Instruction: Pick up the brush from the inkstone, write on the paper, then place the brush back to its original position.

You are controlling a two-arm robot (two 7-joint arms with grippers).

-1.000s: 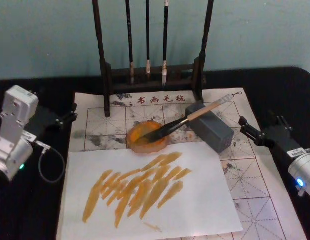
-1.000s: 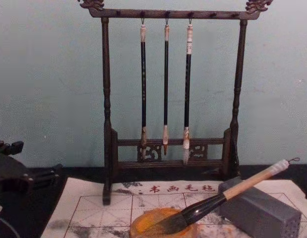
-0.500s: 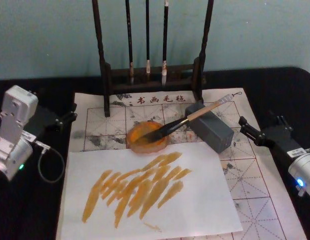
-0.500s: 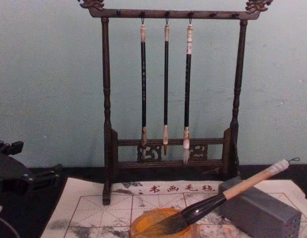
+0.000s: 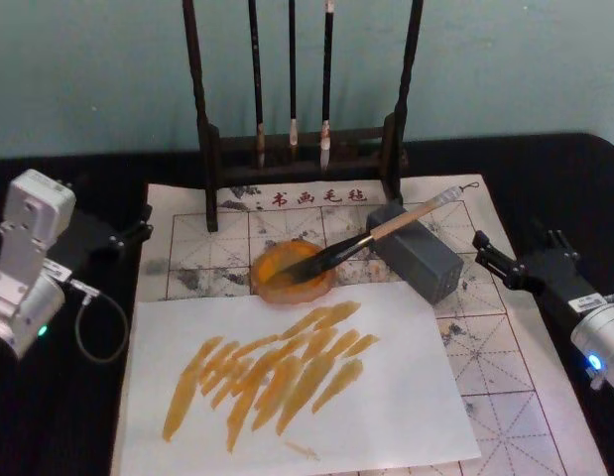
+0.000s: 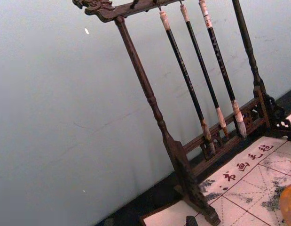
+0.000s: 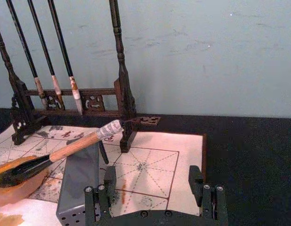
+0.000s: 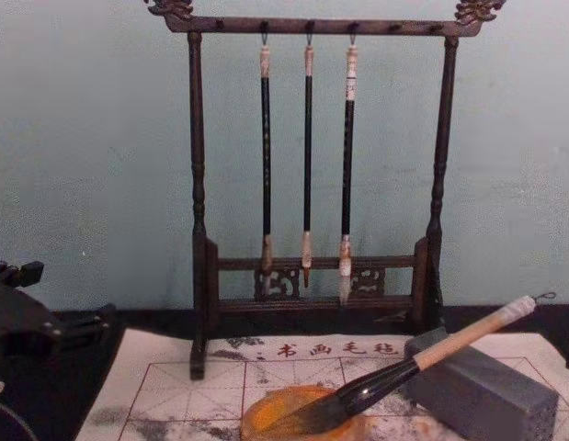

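Observation:
The brush (image 5: 381, 232) lies still: its dark tip sits in the round orange inkstone dish (image 5: 277, 276) and its pale handle leans on a grey block (image 5: 421, 258). It also shows in the chest view as the brush (image 8: 449, 344) and in the right wrist view as the brush (image 7: 74, 147). The paper (image 5: 495, 357), off-white with red grid lines, lies under them. On it lies a plain white sheet (image 5: 406, 397) with orange strokes. My left gripper (image 5: 143, 223) is open at the paper's left edge. My right gripper (image 5: 517, 250), seen open (image 7: 152, 181), is at its right edge.
A dark wooden brush rack (image 5: 212, 149) stands at the back of the paper with three thin brushes (image 8: 307, 165) hanging from it. A teal wall closes the back. Black tabletop (image 5: 554, 178) borders the paper on both sides. A cable loop (image 5: 98, 327) hangs by the left arm.

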